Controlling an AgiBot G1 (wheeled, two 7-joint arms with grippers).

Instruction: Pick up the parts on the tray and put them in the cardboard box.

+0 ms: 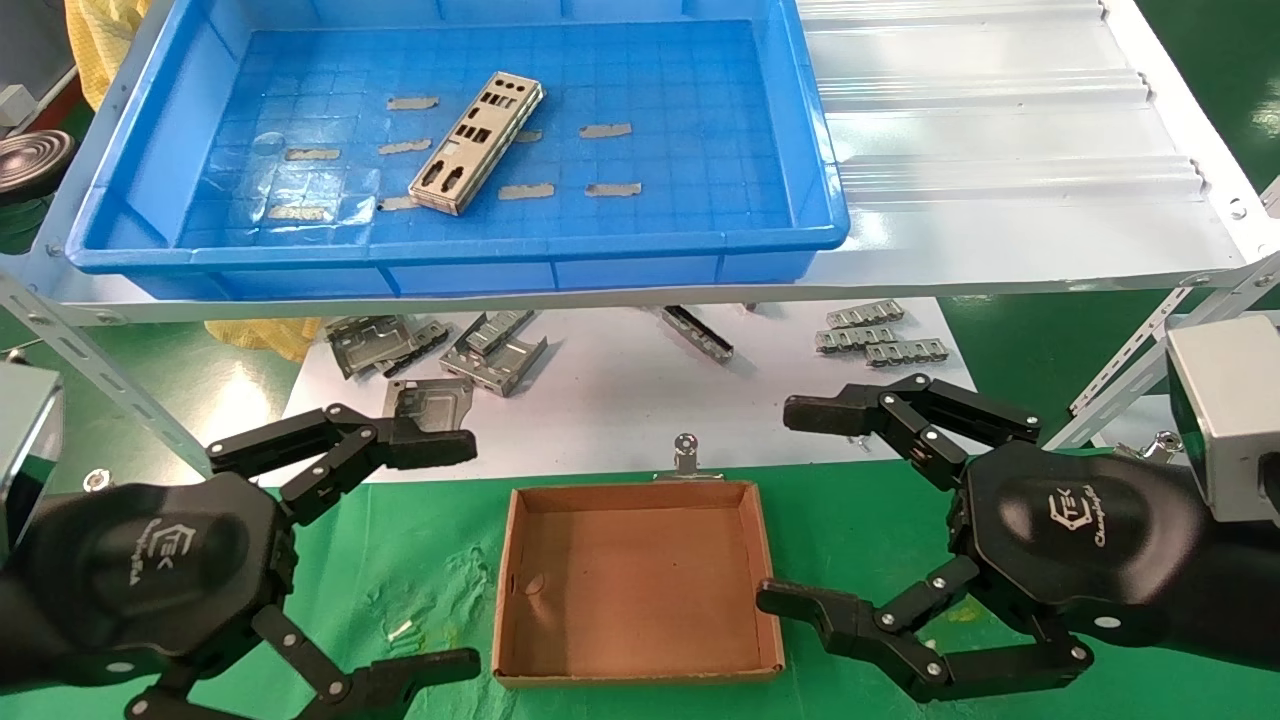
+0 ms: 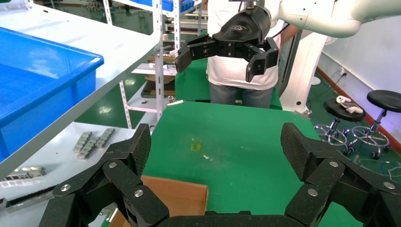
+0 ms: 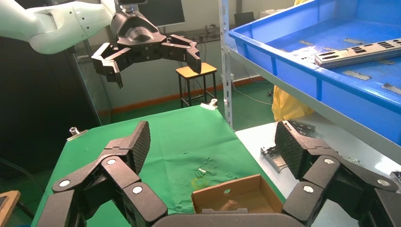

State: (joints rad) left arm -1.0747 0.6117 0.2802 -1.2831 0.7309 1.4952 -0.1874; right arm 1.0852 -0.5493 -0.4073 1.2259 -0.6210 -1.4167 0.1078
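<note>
Head view | one part [image 1: 476,143] is seen lying in the tray [image 1: 820,190] among tape strips [image 1: 606,130] | cardboard box [image 1: 520,560] is seen holding nothing | left gripper [image 1: 440,550] and right gripper [image 1: 800,510] are held wide beside it

green cloth [image 1: 420,580] covers the near table, w/ white shelving [image 1: 1000,150] beyond. green floor [image 1: 1200,60] far right. black stools [image 2: 383,101] & a wooden stool [image 3: 196,72] stand around.
</note>
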